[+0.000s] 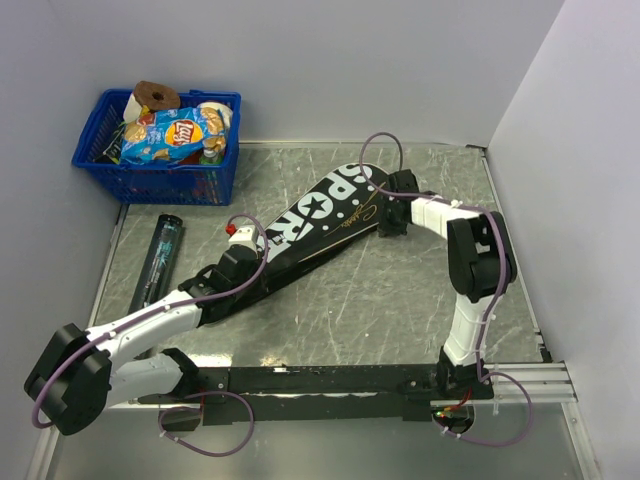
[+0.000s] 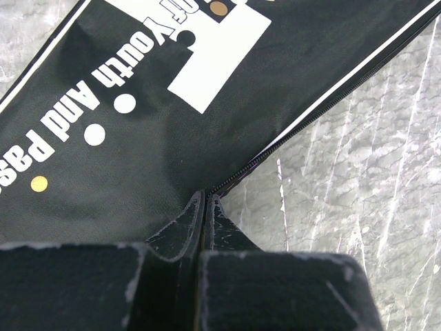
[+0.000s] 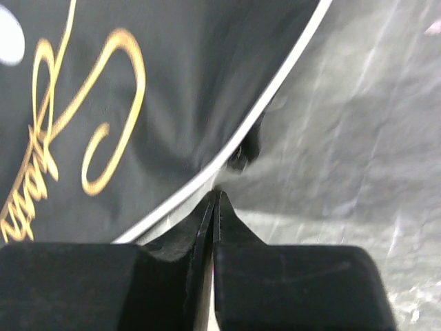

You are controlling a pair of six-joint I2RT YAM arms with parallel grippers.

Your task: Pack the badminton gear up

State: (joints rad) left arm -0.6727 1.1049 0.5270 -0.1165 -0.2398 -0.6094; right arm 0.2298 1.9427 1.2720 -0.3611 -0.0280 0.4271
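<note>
Black SPORT bag (image 1: 305, 235) flat, diagonal on tabletop (image 1: 400, 310). Likely soft, light, slippery fabric; best held at piped zipper edge. Fingers together on left gripper (image 2: 205, 198) at narrow-end seam and right gripper (image 3: 216, 196) at wide-end rim; pinch unclear.

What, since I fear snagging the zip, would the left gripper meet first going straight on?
The black bag: the shut left gripper points straight at the zip along its edge and seems to touch it, though depth is unclear.
</note>
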